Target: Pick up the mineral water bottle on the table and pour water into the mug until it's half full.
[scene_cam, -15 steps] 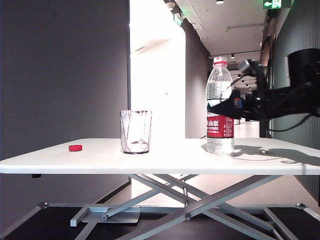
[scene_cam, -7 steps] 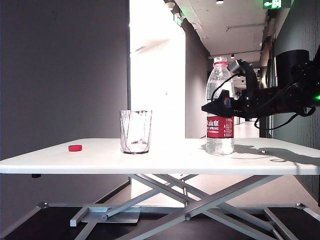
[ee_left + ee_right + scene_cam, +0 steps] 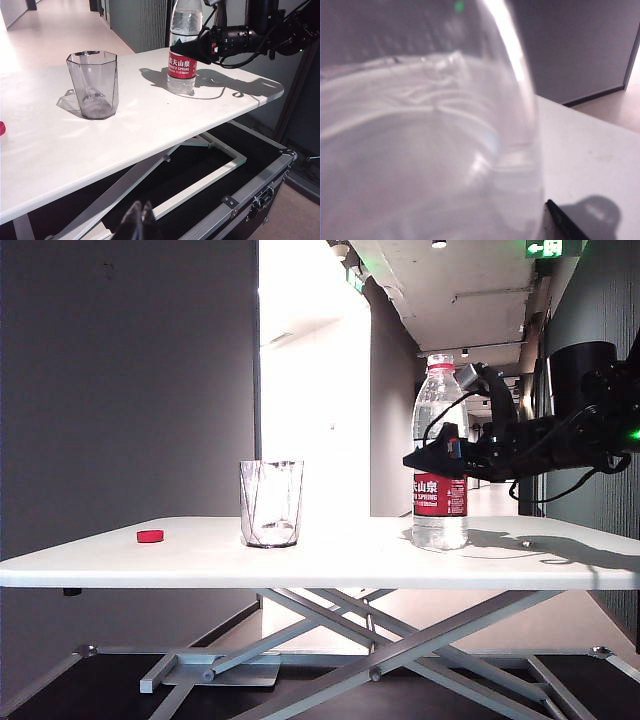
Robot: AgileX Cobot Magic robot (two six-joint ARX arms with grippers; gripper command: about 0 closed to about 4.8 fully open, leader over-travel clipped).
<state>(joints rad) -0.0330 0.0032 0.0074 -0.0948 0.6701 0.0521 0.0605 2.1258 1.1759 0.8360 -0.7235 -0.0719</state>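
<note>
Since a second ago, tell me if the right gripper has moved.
Yes. The right gripper has moved slightly leftward, now level with the mineral water bottle just above its label.

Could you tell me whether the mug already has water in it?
No, in the left wrist view the mug stands clear and empty on the table.

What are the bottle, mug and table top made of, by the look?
Bottle: clear ribbed plastic, likely thin; glossy red-and-white label.
Mug: clear and faceted, looks like glass, could be hard plastic.
Table: smooth white top, matte with slight sheen, laminate or painted board; frame looks like grey metal.
</note>
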